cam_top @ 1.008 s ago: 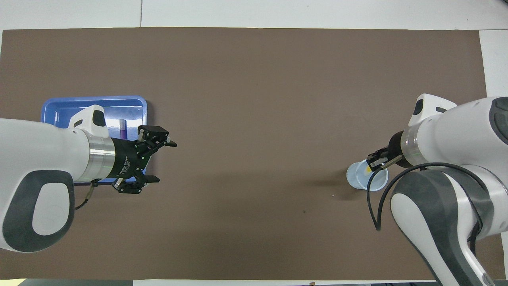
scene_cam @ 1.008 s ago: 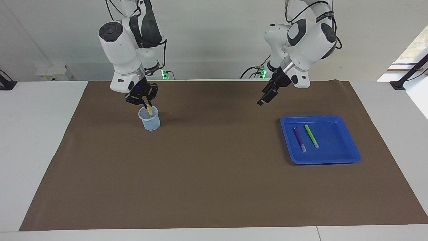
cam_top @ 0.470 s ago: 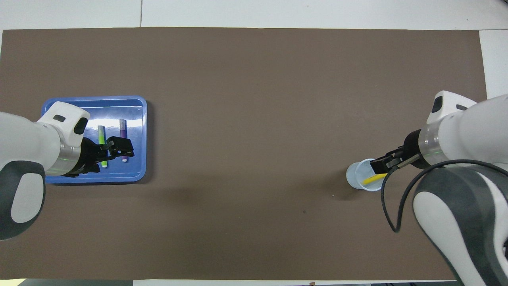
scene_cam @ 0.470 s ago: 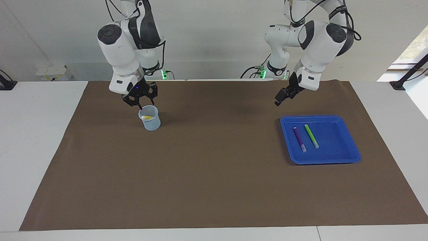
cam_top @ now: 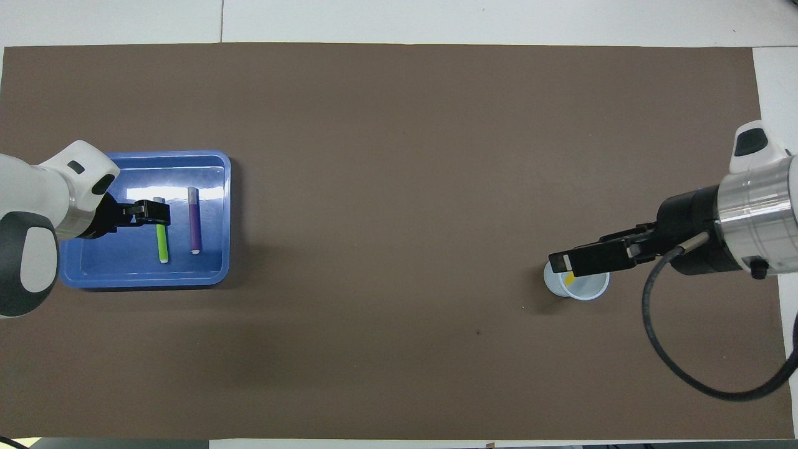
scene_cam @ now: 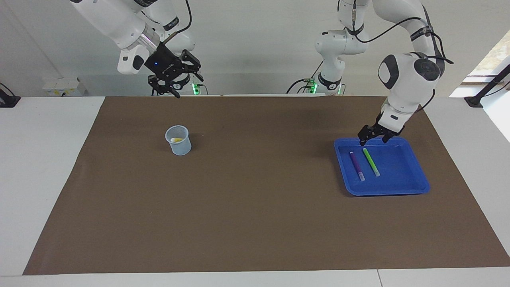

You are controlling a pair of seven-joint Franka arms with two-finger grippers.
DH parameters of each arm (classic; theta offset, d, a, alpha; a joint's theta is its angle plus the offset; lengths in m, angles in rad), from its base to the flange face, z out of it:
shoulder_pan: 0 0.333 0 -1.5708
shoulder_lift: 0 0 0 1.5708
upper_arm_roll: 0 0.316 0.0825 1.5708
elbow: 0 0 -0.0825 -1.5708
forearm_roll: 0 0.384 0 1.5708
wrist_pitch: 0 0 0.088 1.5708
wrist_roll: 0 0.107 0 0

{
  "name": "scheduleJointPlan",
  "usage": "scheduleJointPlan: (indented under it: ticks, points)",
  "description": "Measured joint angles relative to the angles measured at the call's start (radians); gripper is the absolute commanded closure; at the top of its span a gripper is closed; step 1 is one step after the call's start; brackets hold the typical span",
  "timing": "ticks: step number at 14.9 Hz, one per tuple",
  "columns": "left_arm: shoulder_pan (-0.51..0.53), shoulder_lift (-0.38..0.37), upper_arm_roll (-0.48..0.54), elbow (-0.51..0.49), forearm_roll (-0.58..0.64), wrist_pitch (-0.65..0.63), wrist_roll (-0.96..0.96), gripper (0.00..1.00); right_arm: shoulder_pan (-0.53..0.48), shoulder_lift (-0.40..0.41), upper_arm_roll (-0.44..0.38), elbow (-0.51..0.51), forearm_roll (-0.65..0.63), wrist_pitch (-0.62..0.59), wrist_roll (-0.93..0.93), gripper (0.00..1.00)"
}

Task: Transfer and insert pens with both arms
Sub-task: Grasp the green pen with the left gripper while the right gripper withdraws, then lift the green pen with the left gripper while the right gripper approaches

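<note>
With the yellow pen (scene_cam: 175, 140) in the cup (scene_cam: 178, 140) and the right gripper (scene_cam: 175, 81) spread empty above, lower your open left gripper (scene_cam: 373, 137) onto the green pen (scene_cam: 371, 162).

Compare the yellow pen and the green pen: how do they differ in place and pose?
The yellow pen sits inside the pale cup; the green pen lies in the blue tray, beside the purple pen. The yellow pen leans against the cup's wall; the green pen lies flat. The left gripper hangs over the green pen's end; the right gripper hangs high above the yellow pen. Neither is held.
</note>
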Motion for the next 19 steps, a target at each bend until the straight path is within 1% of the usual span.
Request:
scheduleJointPlan:
  ticks: [2, 4, 6, 8, 9, 12, 14, 16, 18, 19]
  points:
    - [0.046, 0.054, 0.0, 0.0, 0.0, 0.07, 0.101, 0.0, -0.002, 0.003, 0.004, -0.006, 0.049, -0.013, 0.071, 0.0]
    - [0.071, 0.107, 0.001, 0.0, 0.001, 0.128, 0.14, 0.0, -0.008, 0.003, -0.003, -0.013, 0.085, -0.014, 0.142, 0.0]
    - [0.074, 0.145, 0.0, 0.001, 0.001, 0.145, 0.148, 0.0, -0.013, 0.003, -0.011, -0.021, 0.125, -0.01, 0.205, 0.0]
    - [0.073, 0.178, -0.005, 0.003, 0.001, 0.158, 0.148, 0.0, -0.016, 0.003, -0.01, -0.03, 0.175, 0.025, 0.298, 0.0]
    - [0.072, 0.194, -0.007, 0.005, 0.001, 0.164, 0.148, 0.02, -0.015, 0.002, -0.006, -0.033, 0.202, 0.051, 0.36, 0.0]
    - [0.07, 0.232, -0.014, 0.017, 0.001, 0.171, 0.148, 0.17, 0.012, 0.001, 0.006, -0.042, 0.264, 0.108, 0.507, 0.0]
    - [0.07, 0.244, -0.014, 0.026, 0.001, 0.171, 0.149, 0.34, 0.044, 0.0, 0.008, -0.047, 0.273, 0.124, 0.566, 0.0]
    - [0.07, 0.246, -0.014, 0.028, 0.001, 0.171, 0.149, 0.48, 0.063, -0.002, 0.009, -0.049, 0.273, 0.127, 0.59, 0.0]
    - [0.07, 0.247, -0.014, 0.028, 0.001, 0.171, 0.149, 0.65, 0.064, -0.002, 0.009, -0.049, 0.273, 0.127, 0.593, 0.0]
    - [0.07, 0.247, -0.014, 0.029, 0.001, 0.171, 0.149, 0.77, 0.064, -0.002, 0.008, -0.049, 0.273, 0.127, 0.593, 0.0]
